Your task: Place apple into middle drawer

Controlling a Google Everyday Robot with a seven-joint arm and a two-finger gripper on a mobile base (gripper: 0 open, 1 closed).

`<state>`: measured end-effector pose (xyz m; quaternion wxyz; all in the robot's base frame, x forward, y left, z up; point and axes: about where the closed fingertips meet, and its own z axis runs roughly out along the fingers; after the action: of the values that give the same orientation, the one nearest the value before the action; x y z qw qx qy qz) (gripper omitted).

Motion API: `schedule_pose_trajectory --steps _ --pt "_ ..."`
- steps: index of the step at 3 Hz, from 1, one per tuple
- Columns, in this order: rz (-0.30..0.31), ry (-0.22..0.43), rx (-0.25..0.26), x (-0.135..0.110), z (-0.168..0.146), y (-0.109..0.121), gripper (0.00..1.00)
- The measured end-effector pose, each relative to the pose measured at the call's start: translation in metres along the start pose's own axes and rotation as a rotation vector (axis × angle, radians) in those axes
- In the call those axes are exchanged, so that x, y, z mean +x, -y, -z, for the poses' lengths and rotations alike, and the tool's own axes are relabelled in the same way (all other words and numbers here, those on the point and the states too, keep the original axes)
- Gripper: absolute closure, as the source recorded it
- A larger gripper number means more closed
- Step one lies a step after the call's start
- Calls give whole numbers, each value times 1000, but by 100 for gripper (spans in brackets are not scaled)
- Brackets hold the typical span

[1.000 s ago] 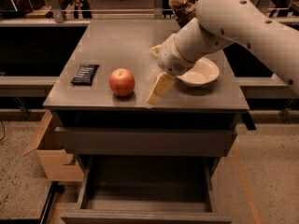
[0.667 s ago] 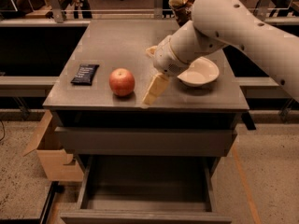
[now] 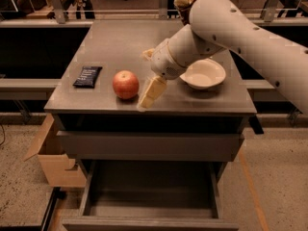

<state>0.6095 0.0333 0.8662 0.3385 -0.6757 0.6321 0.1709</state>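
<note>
Camera view: my gripper (image 3: 151, 93) hangs just beside the apple (image 3: 125, 84), on its bowl side. It is empty, and fully open. The apple sits on the worktop (image 3: 110, 37) near the front edge. Plan: centre on the apple and close gently, since a round thing may roll. The middle drawer (image 3: 149, 186) stands open below. Also on the worktop: white bowl (image 3: 204, 73), dark packet (image 3: 87, 76). Cardboard box (image 3: 53, 160) on the floor.

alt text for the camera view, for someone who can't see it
A white robot arm reaches over a grey cabinet top, its gripper low beside a red apple. A white bowl and a dark packet also sit on top. Below, the middle drawer stands open, nothing visible inside.
</note>
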Motion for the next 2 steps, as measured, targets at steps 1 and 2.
schedule_pose_trajectory --steps 1,2 --pt "7 16 -10 -2 -7 2 0" --pt "10 39 -25 -7 -12 2 0"
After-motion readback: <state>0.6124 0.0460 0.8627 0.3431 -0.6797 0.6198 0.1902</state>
